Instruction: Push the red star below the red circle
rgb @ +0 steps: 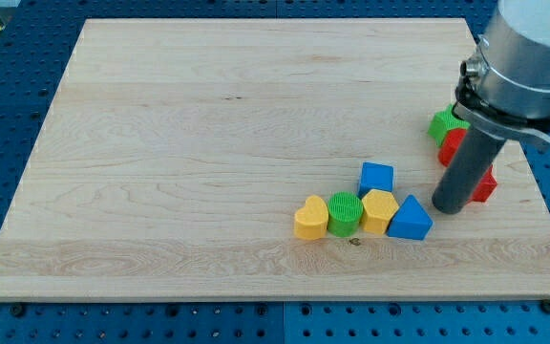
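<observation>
My tip (451, 207) rests on the bench (208, 143) near its right edge, just right of the blue triangle (410, 219). There is no pincer, only the rod. A red block (453, 143), partly hidden behind the rod, sits touching the green block (444, 123) by the right edge; its shape is unclear. Another red block (486, 184) peeks out right of the rod. Toward the bottom edge lie the yellow heart (310, 218), green circle (346, 213), yellow block (379, 210) and blue square (376, 178), clustered together.
</observation>
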You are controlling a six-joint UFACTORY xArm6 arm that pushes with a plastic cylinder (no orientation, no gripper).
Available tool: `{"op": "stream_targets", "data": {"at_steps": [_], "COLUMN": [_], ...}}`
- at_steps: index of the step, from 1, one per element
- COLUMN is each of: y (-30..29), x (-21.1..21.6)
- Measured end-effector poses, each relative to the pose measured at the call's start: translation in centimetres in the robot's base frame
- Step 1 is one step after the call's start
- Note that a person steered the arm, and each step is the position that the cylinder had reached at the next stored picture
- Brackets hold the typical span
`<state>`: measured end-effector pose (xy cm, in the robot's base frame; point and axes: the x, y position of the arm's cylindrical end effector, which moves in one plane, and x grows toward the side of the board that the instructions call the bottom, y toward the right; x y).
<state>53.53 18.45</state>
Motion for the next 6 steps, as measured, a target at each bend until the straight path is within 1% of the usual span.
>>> {"op": "stream_targets", "data": {"at_steps": [1,2,4,6], "y": [2.7,4.5,5.0,5.0], "x": [2.2,2.8,-0.4,-1.9]}}
